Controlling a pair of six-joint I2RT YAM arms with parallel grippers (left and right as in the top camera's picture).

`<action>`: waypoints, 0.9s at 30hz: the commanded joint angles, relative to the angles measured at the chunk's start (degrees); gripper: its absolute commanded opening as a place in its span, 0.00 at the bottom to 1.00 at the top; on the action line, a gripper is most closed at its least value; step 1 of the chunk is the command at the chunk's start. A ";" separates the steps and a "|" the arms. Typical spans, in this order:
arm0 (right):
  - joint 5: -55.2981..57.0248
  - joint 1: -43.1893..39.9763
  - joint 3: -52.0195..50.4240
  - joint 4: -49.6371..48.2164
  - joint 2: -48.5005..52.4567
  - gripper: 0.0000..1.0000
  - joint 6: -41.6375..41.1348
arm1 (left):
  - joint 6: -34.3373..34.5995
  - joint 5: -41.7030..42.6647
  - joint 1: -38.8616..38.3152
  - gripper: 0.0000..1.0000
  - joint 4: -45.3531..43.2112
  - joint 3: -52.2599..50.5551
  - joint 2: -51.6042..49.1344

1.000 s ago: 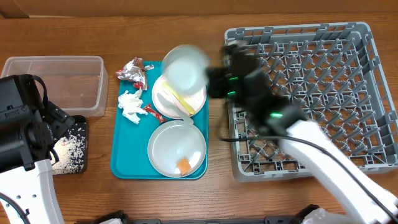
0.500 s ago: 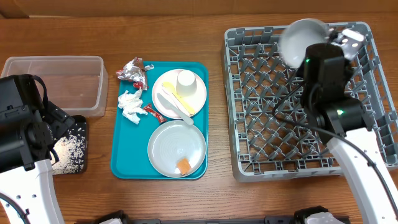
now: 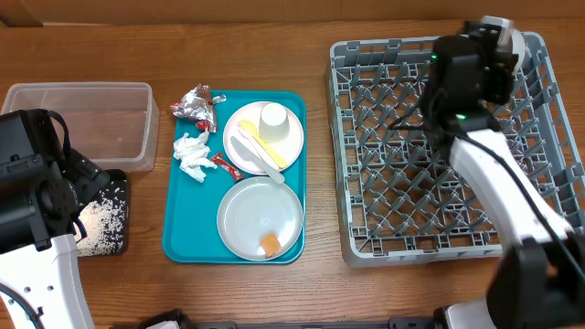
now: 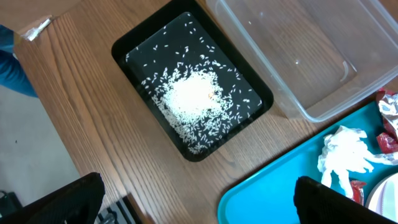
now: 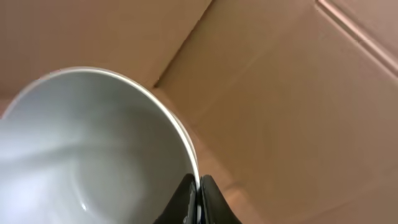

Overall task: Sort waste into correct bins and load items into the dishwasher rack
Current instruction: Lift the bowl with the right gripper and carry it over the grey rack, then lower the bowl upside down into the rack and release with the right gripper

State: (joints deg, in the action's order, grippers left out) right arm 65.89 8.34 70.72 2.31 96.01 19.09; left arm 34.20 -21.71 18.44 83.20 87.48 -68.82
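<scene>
Fingers (image 5: 185,202) of the right gripper (image 5: 199,196) are pressed together on the rim of the small white bowl (image 5: 81,149), one inside the rim and one outside. Overhead, that arm reaches over the far right corner of the dishwasher rack (image 3: 439,183), which fills the right side of the desk, and the arm hides most of the bowl.

The left gripper (image 4: 198,183) is spread wide and holds nothing. It hangs near the left edge of the desk above the black tray (image 4: 130,46), where white rice (image 4: 193,96) lies heaped. The clear tub (image 4: 298,56) sits just beside that tray.

On the teal tray (image 3: 183,219) at mid-desk lie a foil wrapper (image 3: 196,103), a crumpled napkin (image 3: 192,153) and a small red packet (image 3: 219,163). One plate (image 3: 288,146) there carries a white cup (image 3: 273,121) and a yellow fork (image 3: 260,142). Another plate (image 3: 260,215) carries an orange cube (image 3: 270,244).
</scene>
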 commanded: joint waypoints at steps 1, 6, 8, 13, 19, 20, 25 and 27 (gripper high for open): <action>5.35 -0.11 0.87 -4.11 5.03 0.04 16.11 | 0.72 -0.72 0.31 1.00 0.15 0.70 -0.17; 6.08 0.02 0.87 -4.61 9.05 0.04 16.94 | 0.72 -0.72 0.31 1.00 0.15 0.70 -0.17; 6.10 0.02 0.87 -4.55 9.51 0.04 16.94 | 0.72 -0.72 0.31 1.00 0.15 0.70 -0.17; 5.97 0.79 0.83 -2.34 9.55 0.04 14.03 | 0.72 -0.72 0.31 1.00 0.15 0.70 -0.17; 2.89 4.20 0.59 6.67 9.55 0.04 5.03 | 0.74 -0.72 0.31 1.00 0.15 0.70 -0.17; 2.12 4.79 0.57 8.07 9.57 0.04 3.85 | 0.72 -0.72 0.31 1.00 0.15 0.70 -0.17; 1.77 6.64 0.48 9.86 9.57 0.05 1.18 | 0.72 -0.72 0.31 1.00 0.15 0.70 -0.17; 1.79 7.08 0.48 10.10 9.57 0.08 1.18 | 0.72 -0.72 0.31 1.00 0.15 0.70 -0.17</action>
State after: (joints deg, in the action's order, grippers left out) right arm 69.73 15.09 70.83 11.97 105.75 22.74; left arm 34.20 -21.71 18.44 83.20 87.48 -68.82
